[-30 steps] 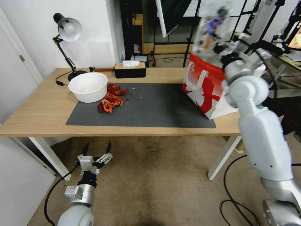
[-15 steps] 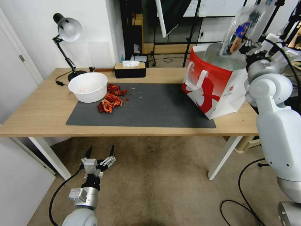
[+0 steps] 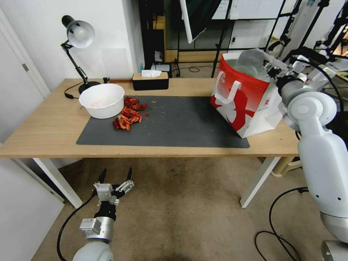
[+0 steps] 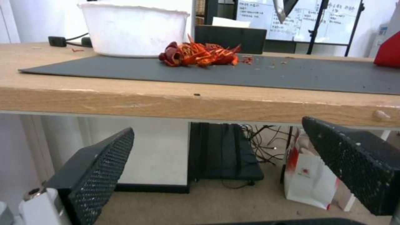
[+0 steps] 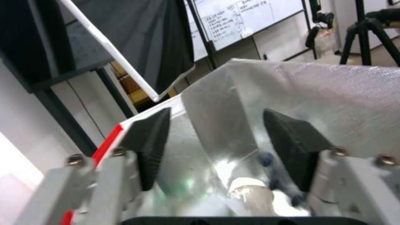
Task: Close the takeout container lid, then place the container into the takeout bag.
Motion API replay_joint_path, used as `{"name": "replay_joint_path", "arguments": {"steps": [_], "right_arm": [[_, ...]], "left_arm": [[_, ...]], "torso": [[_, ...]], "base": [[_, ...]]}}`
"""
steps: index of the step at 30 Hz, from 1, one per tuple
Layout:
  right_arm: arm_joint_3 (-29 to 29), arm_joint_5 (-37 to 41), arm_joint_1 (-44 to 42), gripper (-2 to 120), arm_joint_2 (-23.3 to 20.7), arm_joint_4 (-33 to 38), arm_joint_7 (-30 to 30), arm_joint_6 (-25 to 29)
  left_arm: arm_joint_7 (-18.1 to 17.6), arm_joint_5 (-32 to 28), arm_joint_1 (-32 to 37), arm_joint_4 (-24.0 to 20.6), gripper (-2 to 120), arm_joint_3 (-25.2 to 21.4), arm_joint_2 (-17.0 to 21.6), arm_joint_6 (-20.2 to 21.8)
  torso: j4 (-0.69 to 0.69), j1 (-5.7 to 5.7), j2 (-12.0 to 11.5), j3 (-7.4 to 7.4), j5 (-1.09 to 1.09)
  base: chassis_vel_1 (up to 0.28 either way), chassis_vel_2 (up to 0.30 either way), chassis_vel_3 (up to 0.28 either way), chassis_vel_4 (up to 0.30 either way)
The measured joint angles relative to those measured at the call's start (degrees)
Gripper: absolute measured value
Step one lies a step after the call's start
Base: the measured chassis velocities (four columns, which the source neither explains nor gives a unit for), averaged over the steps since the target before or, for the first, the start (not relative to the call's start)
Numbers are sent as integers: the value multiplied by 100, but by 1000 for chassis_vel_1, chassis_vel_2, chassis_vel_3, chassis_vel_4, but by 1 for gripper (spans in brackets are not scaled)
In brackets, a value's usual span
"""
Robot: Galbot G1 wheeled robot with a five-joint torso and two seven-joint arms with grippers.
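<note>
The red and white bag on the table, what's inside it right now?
In the takeout bag, the right gripper, open, looks down at silvery lining, with dark blueberries and something pale near the bottom: probably the takeout container. The bag's walls hide the rest.

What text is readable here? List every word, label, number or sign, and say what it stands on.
None of the text here can be read.
On the takeout bag, white side: a small red logo, too small to read.
On the bag's red face: a white figure print, with no words.
On the whiteboard behind: handwritten lines, too blurred to read.
</note>
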Motion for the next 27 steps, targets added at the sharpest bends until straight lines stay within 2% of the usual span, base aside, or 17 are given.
{"name": "replay_joint_path", "arguments": {"steps": [1, 3, 5, 8, 11, 16, 21, 23, 26, 27], "right_arm": [[0, 0, 0, 61, 0, 0, 0, 0], [-18, -52, -5, 75, -5, 84, -91, 59], [-25, -91, -13, 78, -9, 118, -132, 83], [-73, -321, -116, 92, -31, 348, -429, 249], [-87, -368, -188, 98, -39, 486, -614, 329], [-96, -404, -285, 100, -49, 668, -816, 403], [-177, -568, -598, 100, -88, 1135, -1321, 570], [-222, -736, -819, 100, -112, 1334, -1544, 643], [-317, -1603, -1577, 100, -170, 1710, -2125, 906], [-317, -1603, -1577, 100, -170, 1710, -2125, 906]], "left_arm": [[0, 0, 0, 0, 100, 0, 0, 0], [18, 2, -12, -17, 100, 0, 1, 5], [22, 3, -17, -17, 100, 0, 1, 6], [29, 8, -25, -17, 100, 6, -10, 8], [31, 16, -24, -17, 100, 8, -19, 8], [33, 18, -22, -18, 100, 7, -26, 6], [66, 22, -23, -19, 100, -35, -29, -41], [72, 16, -23, -18, 100, -47, -32, -86], [101, -92, 23, -69, 100, -72, -48, -162], [101, -92, 23, -69, 100, -72, -48, -162]], "torso": [[0, 0, 0, 0, 0], [0, 1, 0, 1, 1], [0, 1, 0, 1, 0], [0, 1, 0, 1, 0], [0, 1, 0, 1, 0], [0, 1, 0, 1, 0], [1, 1, 0, 1, 0], [1, 1, 0, 0, -1], [0, 1, 0, 0, 0], [0, 1, 0, 0, 0]], "base": [[0, 0, 0, 0], [0, 0, 0, 0], [0, 0, 0, 0], [0, 0, 0, 0], [0, 0, 0, 0], [0, 0, 0, 0], [0, 0, 0, 0], [0, 0, 0, 0], [0, 0, 0, 0], [0, 0, 0, 0]]}}
